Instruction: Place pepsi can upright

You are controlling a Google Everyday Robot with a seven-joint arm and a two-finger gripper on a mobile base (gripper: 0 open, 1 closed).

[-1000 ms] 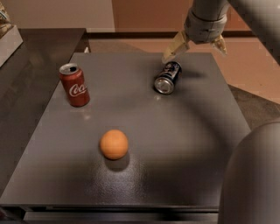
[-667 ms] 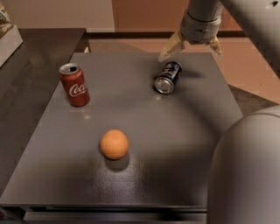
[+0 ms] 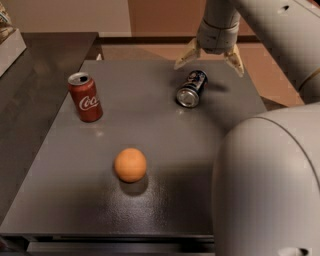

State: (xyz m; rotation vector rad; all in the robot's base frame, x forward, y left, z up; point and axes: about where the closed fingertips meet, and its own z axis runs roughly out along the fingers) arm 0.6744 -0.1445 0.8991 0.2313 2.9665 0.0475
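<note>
Likely a lab or office test space: a dark grey table [image 3: 150, 210] fills the frame, with tan floor [image 3: 145, 52] and a plain pale wall [image 3: 65, 15] along the top. The gripper [image 3: 209, 70] hangs spread-fingered at upper right.

The hand [image 3: 208, 70] hangs above the pepsi can [image 3: 192, 88] lying right of the Coca-Cola can [image 3: 86, 97], behind the orange [image 3: 130, 164].

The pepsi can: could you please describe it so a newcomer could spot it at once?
On the dark grey table, look to the far right part, close to the open pale two-finger gripper. The dark navy-blue aluminium pepsi can lies there on its side, silver end towards the camera. The red Coca-Cola can at the left stands upright, and the orange ball is round.
</note>
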